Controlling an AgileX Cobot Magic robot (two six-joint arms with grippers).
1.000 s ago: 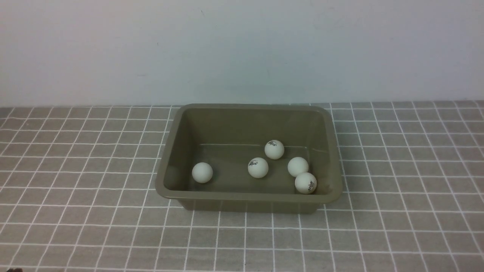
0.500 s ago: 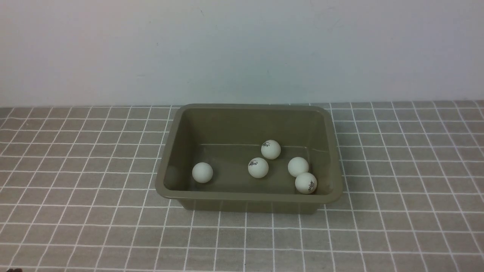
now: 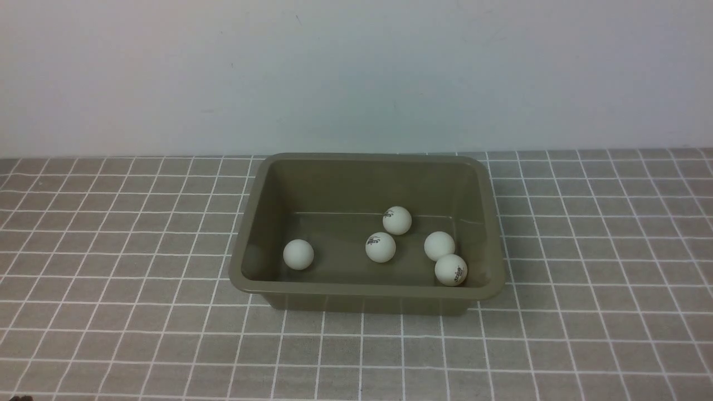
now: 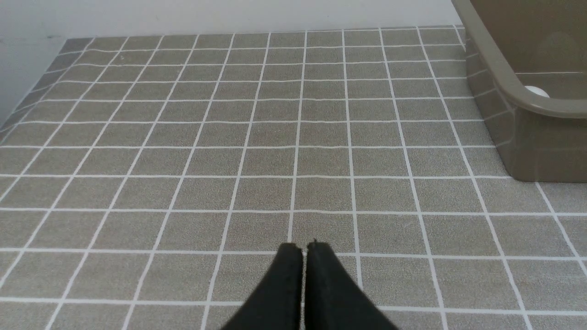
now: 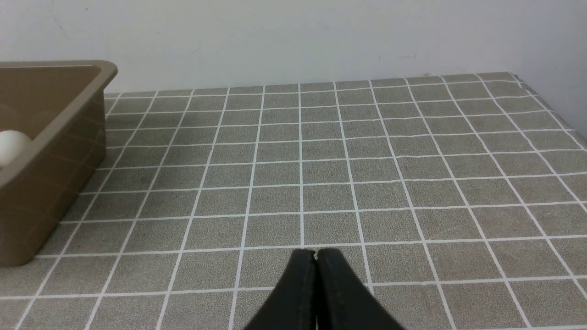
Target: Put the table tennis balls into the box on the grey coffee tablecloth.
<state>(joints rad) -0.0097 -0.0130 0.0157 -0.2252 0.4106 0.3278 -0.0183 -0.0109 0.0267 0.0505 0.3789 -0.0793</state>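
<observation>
Front view: five balls (image 3: 380, 247) inside box (image 3: 262, 287) on tablecloth (image 3: 111, 250), none outside.
Left gripper (image 4: 304, 247): fingers together, empty.
Right gripper (image 5: 316, 253): fingers together, empty.
Advice: keep clear, avoid nudging box.

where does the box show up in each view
Front view: the box sits at centre on the tablecloth, five balls inside.
Left wrist view: the box's corner at the upper right edge.
Right wrist view: its corner at the left edge.
Shared landmark: the white-gridded cloth.
</observation>
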